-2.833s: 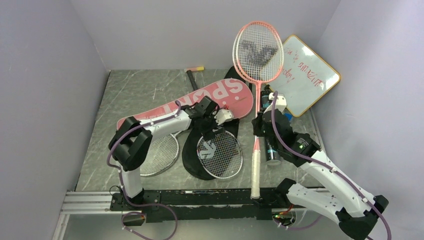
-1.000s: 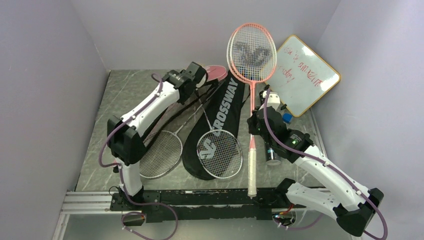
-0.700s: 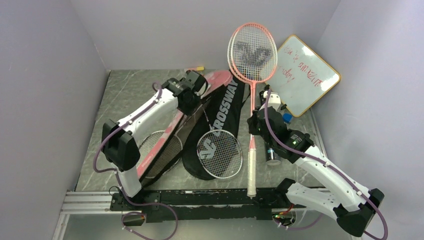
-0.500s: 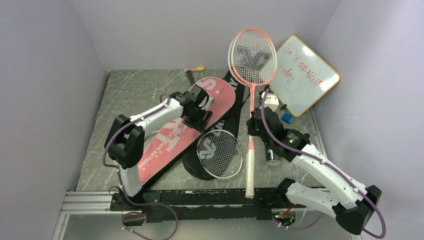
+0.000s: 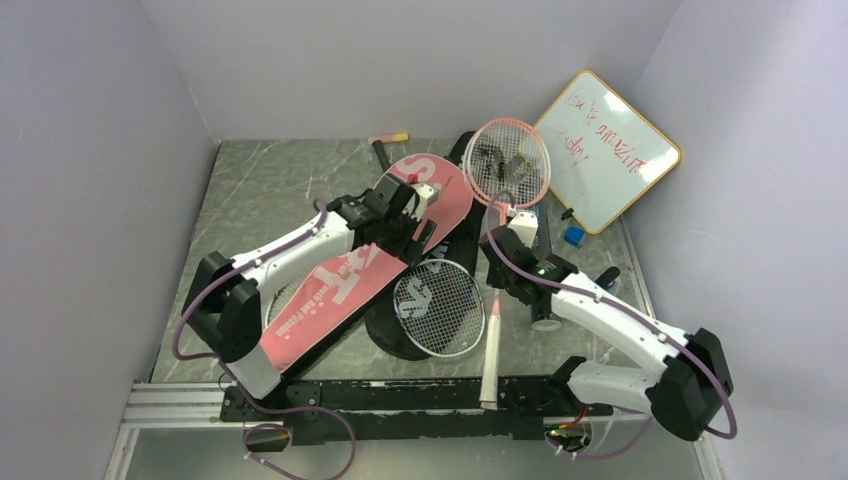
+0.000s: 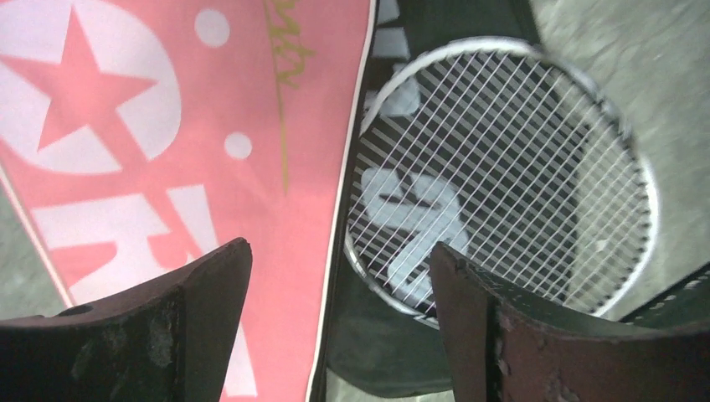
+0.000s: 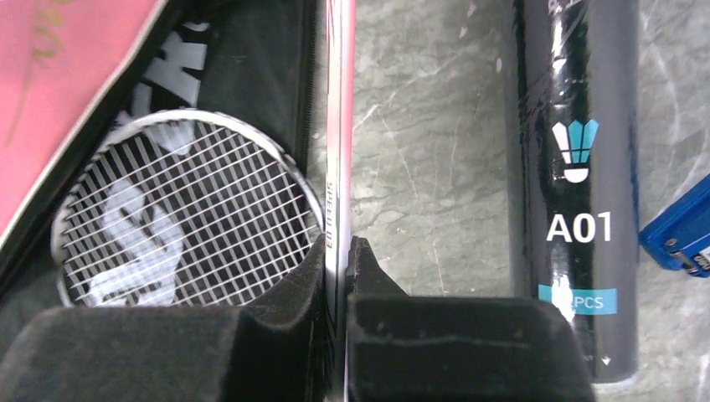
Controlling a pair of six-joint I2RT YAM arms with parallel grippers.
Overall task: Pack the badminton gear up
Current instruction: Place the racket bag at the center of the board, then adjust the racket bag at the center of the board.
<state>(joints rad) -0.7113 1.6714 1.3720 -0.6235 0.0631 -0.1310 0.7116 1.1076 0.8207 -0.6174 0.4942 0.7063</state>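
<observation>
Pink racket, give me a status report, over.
Left fingers open over pink cover edge. Right fingers shut on pink racket shaft. White racket and dark tube lie close either side.

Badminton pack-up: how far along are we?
Done: nothing looks packed; no racket sits inside a cover. In hand: the right gripper is shut on the pink racket at its shaft; the left gripper is open above the pink cover, holding nothing. Left: the white racket lies on top of the black cover, the dark tube lies loose on the table, and both covers need filling.
</observation>
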